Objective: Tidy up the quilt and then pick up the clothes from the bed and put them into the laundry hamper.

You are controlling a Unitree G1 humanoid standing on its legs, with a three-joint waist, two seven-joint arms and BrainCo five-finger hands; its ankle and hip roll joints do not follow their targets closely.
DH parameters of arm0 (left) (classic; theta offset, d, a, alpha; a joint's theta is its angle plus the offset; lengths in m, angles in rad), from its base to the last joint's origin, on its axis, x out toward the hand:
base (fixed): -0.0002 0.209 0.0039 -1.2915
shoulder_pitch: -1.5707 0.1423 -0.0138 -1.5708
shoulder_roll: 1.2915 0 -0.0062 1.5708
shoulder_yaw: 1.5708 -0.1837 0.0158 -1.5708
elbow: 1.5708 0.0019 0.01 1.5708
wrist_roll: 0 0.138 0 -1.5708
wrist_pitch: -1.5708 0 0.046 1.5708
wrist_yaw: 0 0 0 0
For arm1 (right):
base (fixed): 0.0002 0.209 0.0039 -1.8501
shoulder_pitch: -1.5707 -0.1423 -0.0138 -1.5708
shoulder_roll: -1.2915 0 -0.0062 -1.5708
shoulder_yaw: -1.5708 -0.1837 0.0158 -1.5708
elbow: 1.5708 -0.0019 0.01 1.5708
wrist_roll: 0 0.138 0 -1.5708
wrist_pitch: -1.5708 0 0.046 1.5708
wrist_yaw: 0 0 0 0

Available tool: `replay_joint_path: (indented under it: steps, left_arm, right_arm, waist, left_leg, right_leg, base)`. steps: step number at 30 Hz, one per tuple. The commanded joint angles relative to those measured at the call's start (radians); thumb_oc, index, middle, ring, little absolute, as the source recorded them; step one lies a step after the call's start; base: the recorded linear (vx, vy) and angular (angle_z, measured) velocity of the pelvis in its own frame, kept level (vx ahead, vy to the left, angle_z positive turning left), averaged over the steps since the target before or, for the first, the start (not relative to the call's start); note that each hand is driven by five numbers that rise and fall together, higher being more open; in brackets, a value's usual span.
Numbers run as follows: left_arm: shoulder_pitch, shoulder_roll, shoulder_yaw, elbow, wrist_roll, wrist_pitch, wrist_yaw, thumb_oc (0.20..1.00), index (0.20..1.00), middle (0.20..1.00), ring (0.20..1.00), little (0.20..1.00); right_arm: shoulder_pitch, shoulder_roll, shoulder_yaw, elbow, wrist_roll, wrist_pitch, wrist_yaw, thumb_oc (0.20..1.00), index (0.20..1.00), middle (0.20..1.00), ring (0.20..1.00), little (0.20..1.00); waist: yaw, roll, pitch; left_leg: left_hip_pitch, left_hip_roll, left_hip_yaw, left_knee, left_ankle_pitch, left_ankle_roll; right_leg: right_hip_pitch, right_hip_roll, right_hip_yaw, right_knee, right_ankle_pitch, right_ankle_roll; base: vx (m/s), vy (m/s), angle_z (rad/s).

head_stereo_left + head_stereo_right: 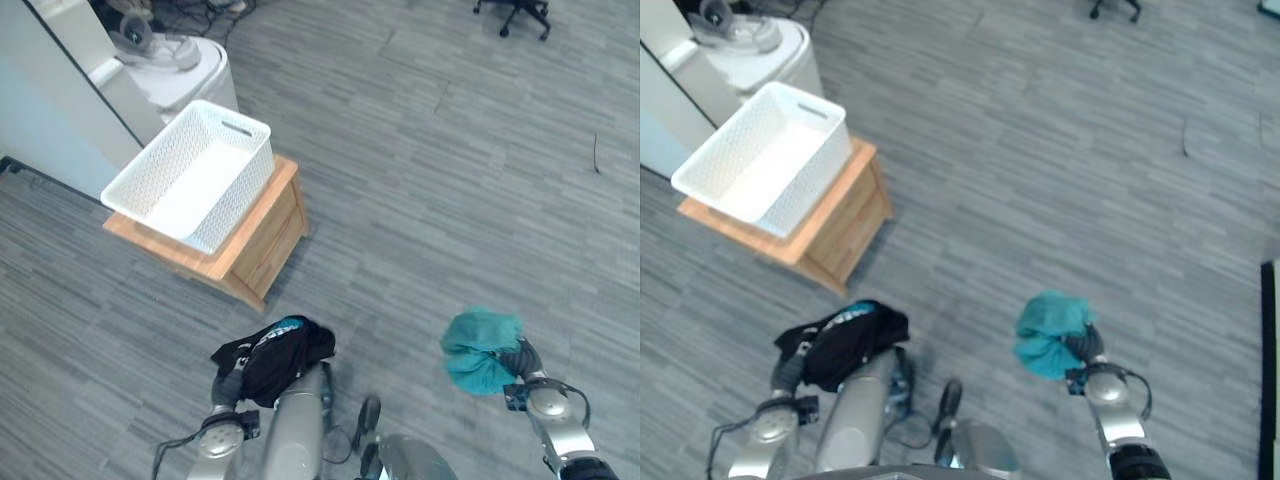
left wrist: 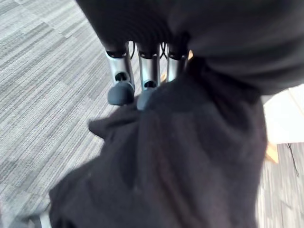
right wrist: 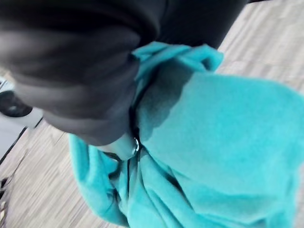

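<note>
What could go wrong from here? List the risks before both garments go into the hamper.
1. The black garment hangs loose from the left hand; it may slip out in transit.
2. The white perforated plastic hamper overhangs its small wooden cabinet; a careless drop might tip it.
3. The right hand with the bunched teal cloth is farthest away.

Wooden side table (image 1: 262,243), grey carpet floor (image 1: 430,170), black office chair (image 1: 516,14), white appliance (image 1: 172,62)
</note>
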Motion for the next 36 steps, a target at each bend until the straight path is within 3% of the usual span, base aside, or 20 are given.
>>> replay_joint_path:
  steps: [1, 2, 3, 4, 6, 8, 11, 12, 13, 16, 21, 23, 24, 25, 26, 27, 29, 30, 32, 36]
  left_arm:
    - [-0.012, 0.044, -0.045, -0.001, 0.03, -0.019, -0.023, 0.2, 0.2, 0.2, 0.2, 0.2]
    - [-0.015, 0.042, -0.056, -0.001, 0.033, -0.008, -0.031, 0.2, 0.2, 0.2, 0.2, 0.2]
    - [-0.002, 0.039, -0.058, 0.0, 0.032, -0.002, -0.042, 0.2, 0.2, 0.2, 0.2, 0.2]
    - [-0.008, 0.047, -0.067, 0.027, 0.045, 0.005, -0.037, 0.2, 0.2, 0.2, 0.2, 0.2]
    - [-0.015, 0.065, -0.068, 0.037, 0.062, 0.012, -0.031, 0.2, 0.2, 0.2, 0.2, 0.2]
    - [-0.048, 0.097, -0.074, 0.038, 0.077, 0.003, -0.011, 0.2, 0.2, 0.2, 0.2, 0.2]
    - [-0.087, 0.113, -0.096, 0.039, 0.086, -0.016, 0.005, 0.2, 0.2, 0.2, 0.2, 0.2]
    - [-0.112, 0.12, -0.106, 0.04, 0.098, -0.023, 0.012, 0.2, 0.2, 0.2, 0.2, 0.2]
    - [-0.113, 0.12, -0.106, 0.041, 0.098, -0.023, 0.012, 0.2, 0.2, 0.2, 0.2, 0.2]
    - [-0.15, 0.119, -0.121, 0.087, 0.135, -0.018, 0.012, 0.2, 0.2, 0.2, 0.2, 0.2]
    - [-0.138, 0.097, -0.127, 0.096, 0.124, -0.026, 0.01, 0.2, 0.2, 0.2, 0.2, 0.2]
    - [-0.143, 0.085, -0.147, 0.085, 0.12, -0.028, 0.002, 0.2, 0.2, 0.2, 0.2, 0.2]
    - [-0.154, 0.085, -0.168, 0.076, 0.122, -0.027, -0.015, 0.2, 0.2, 0.2, 0.2, 0.2]
    - [-0.154, 0.085, -0.168, 0.076, 0.121, -0.027, -0.016, 0.2, 0.2, 0.2, 0.2, 0.2]
    - [-0.164, 0.09, -0.17, 0.08, 0.136, -0.025, -0.02, 0.2, 0.2, 0.2, 0.2, 0.2]
    - [-0.164, 0.089, -0.17, 0.081, 0.136, -0.025, -0.02, 0.2, 0.2, 0.2, 0.2, 0.2]
    - [-0.163, 0.096, -0.175, 0.077, 0.15, -0.028, -0.031, 0.2, 0.2, 0.2, 0.2, 0.2]
    - [-0.172, 0.101, -0.183, 0.062, 0.159, -0.032, -0.038, 0.2, 0.2, 0.2, 0.2, 0.2]
    - [-0.173, 0.108, -0.187, 0.044, 0.161, -0.037, -0.043, 0.2, 0.2, 0.2, 0.2, 0.2]
    - [-0.125, 0.143, -0.186, -0.08, 0.171, -0.055, -0.08, 0.2, 0.2, 0.2, 0.2, 0.2]
  right_arm:
    - [0.03, -0.056, -0.002, -0.016, -0.011, -0.036, -0.018, 0.2, 0.2, 0.2, 0.2, 0.2]
    - [0.04, -0.047, -0.013, -0.012, -0.012, -0.038, -0.024, 0.2, 0.2, 0.2, 0.2, 0.2]
    - [0.048, -0.039, -0.014, -0.019, -0.015, -0.035, -0.019, 0.2, 0.2, 0.2, 0.2, 0.2]
    - [0.047, -0.016, 0.002, -0.022, -0.02, -0.04, -0.017, 0.2, 0.2, 0.2, 0.2, 0.2]
    - [0.038, 0.008, 0.014, -0.051, -0.027, -0.037, -0.017, 0.2, 0.2, 0.2, 0.2, 0.2]
    - [0.022, 0.019, 0.025, -0.083, -0.032, -0.045, -0.021, 0.2, 0.2, 0.2, 0.2, 0.2]
    - [0.001, 0.005, 0.043, -0.092, -0.026, -0.047, -0.022, 0.2, 0.2, 0.2, 0.2, 0.2]
    - [-0.007, -0.012, 0.045, -0.087, -0.021, -0.05, -0.026, 0.2, 0.2, 0.2, 0.2, 0.2]
    - [-0.008, -0.012, 0.045, -0.087, -0.021, -0.051, -0.026, 0.2, 0.2, 0.2, 0.2, 0.2]
    - [0.03, -0.03, 0.02, -0.112, -0.001, -0.057, -0.02, 0.2, 0.2, 0.2, 0.2, 0.2]
    - [0.002, -0.053, 0.026, -0.163, -0.004, -0.076, -0.023, 0.2, 0.2, 0.2, 0.2, 0.2]
    - [0.007, -0.073, 0.002, -0.185, -0.016, -0.08, -0.033, 0.2, 0.2, 0.2, 0.2, 0.2]
    - [0.008, -0.088, -0.014, -0.193, -0.024, -0.077, -0.042, 0.2, 0.2, 0.2, 0.2, 0.2]
    - [0.007, -0.089, -0.014, -0.193, -0.023, -0.077, -0.042, 0.2, 0.2, 0.2, 0.2, 0.2]
    - [-0.014, -0.122, -0.008, -0.212, -0.042, -0.076, -0.039, 0.2, 0.2, 0.2, 0.2, 0.2]
    - [-0.014, -0.122, -0.007, -0.213, -0.042, -0.076, -0.039, 0.2, 0.2, 0.2, 0.2, 0.2]
    - [-0.016, -0.15, -0.007, -0.216, -0.055, -0.077, -0.029, 0.2, 0.2, 0.2, 0.2, 0.2]
    - [-0.005, -0.16, -0.015, -0.211, -0.051, -0.079, -0.027, 0.2, 0.2, 0.2, 0.2, 0.2]
    - [0.007, -0.164, -0.023, -0.209, -0.046, -0.081, -0.025, 0.2, 0.2, 0.2, 0.2, 0.2]
    - [0.034, -0.149, -0.042, -0.223, -0.052, -0.08, -0.01, 0.2, 0.2, 0.2, 0.2, 0.2]
  waist:
    - [-0.016, -0.004, -0.074]
    - [-0.023, -0.001, -0.096]
    - [-0.031, -0.01, -0.109]
    - [-0.029, -0.035, -0.105]
    - [-0.047, -0.05, -0.095]
    - [-0.081, -0.019, -0.08]
    - [-0.113, -0.017, -0.069]
    - [-0.131, -0.027, -0.073]
    - [-0.135, -0.026, -0.074]
    - [-0.201, -0.026, -0.081]
    - [-0.2, -0.01, -0.094]
    - [-0.224, 0.004, -0.091]
    - [-0.254, 0.009, -0.094]
    - [-0.254, 0.009, -0.095]
    - [-0.272, 0.017, -0.109]
    - [-0.272, 0.019, -0.109]
    - [-0.282, 0.031, -0.122]
    - [-0.296, 0.04, -0.126]
    - [-0.301, 0.045, -0.126]
    - [-0.294, 0.064, -0.138]
  left_leg:
    - [0.223, 0.104, 0.087, -0.303, 0.108, -0.073]
    - [0.243, 0.158, 0.178, -0.42, 0.132, -0.075]
    - [0.279, 0.137, 0.169, -0.455, 0.151, -0.066]
    - [0.3, 0.089, 0.131, -0.435, 0.141, -0.032]
    - [0.347, 0.067, 0.143, -0.444, 0.122, 0.011]
    - [0.456, 0.067, 0.055, -0.513, 0.095, 0.015]
    - [0.517, 0.045, -0.06, -0.536, 0.075, -0.015]
    - [0.537, 0.028, -0.134, -0.541, 0.051, -0.043]
    - [0.534, 0.03, -0.138, -0.541, 0.055, -0.044]
    - [0.59, -0.012, -0.316, -0.555, -0.012, -0.054]
    - [0.58, -0.022, -0.389, -0.52, -0.021, -0.072]
    - [0.554, 0.007, -0.35, -0.509, 0.008, -0.097]
    - [0.52, 0.088, -0.175, -0.51, 0.063, -0.127]
    - [0.519, 0.088, -0.175, -0.51, 0.063, -0.127]
    - [0.508, 0.169, -0.059, -0.514, 0.121, -0.157]
    - [0.509, 0.172, -0.059, -0.516, 0.123, -0.159]
    - [0.513, 0.253, 0.014, -0.535, 0.185, -0.191]
    - [0.506, 0.331, 0.07, -0.541, 0.25, -0.226]
    - [0.502, 0.371, 0.078, -0.54, 0.286, -0.244]
    - [0.528, 0.389, 0.006, -0.556, 0.224, -0.265]
  right_leg:
    - [0.114, -0.139, -0.008, -0.046, 0.003, 0.18]
    - [0.167, -0.137, -0.061, -0.029, -0.02, 0.201]
    - [0.188, -0.14, -0.086, 0.019, -0.011, 0.218]
    - [0.156, -0.185, -0.102, 0.197, 0.072, 0.251]
    - [0.069, -0.245, -0.083, 0.433, 0.211, 0.286]
    - [-0.101, -0.261, -0.006, 0.621, 0.245, 0.274]
    - [-0.196, -0.244, 0.056, 0.449, 0.158, 0.24]
    - [-0.199, -0.232, 0.116, 0.202, 0.136, 0.238]
    - [-0.193, -0.229, 0.11, 0.189, 0.144, 0.237]
    - [-0.223, -0.167, 0.399, -0.031, 0.164, 0.248]
    - [-0.192, -0.177, 0.327, -0.016, 0.192, 0.228]
    - [-0.163, -0.199, 0.26, -0.026, 0.188, 0.224]
    - [-0.137, -0.248, 0.173, -0.026, 0.176, 0.239]
    - [-0.138, -0.248, 0.172, -0.027, 0.177, 0.238]
    - [-0.121, -0.267, 0.129, -0.029, 0.174, 0.246]
    - [-0.121, -0.264, 0.129, -0.03, 0.175, 0.244]
    - [-0.115, -0.288, 0.088, -0.019, 0.174, 0.256]
    - [-0.115, -0.325, 0.061, -0.009, 0.179, 0.268]
    - [-0.107, -0.343, 0.046, -0.008, 0.18, 0.274]
    - [-0.12, -0.406, 0.035, -0.008, 0.233, 0.29]
  base:
    - [0.84, 0.123, 0.42]
    - [0.87, 0.185, 0.7]
    - [0.94, 0.219, 0.94]
    - [0.65, 0.235, 1.6]
    - [0.45, 0.145, 2.24]
    - [0.55, 0.027, 1.01]
    - [0.57, -0.21, 0.73]
    - [0.47, -0.262, 2.37]
    - [0.59, -0.3, 2.73]
    - [0.58, -0.161, 2.37]
    - [0.27, -0.158, 1.45]
    - [0.12, -0.023, 1.34]
    - [0.01, 0.089, 1.89]
    - [0.05, 0.227, 1.96]
    - [0.02, 0.128, 1.35]
    - [0.05, 0.193, 1.11]
    - [0.04, 0.28, 0.4]
    - [0.04, 0.471, 0.28]
    - [0.03, 0.277, 0.76]
    - [-0.02, 0.303, 0.28]
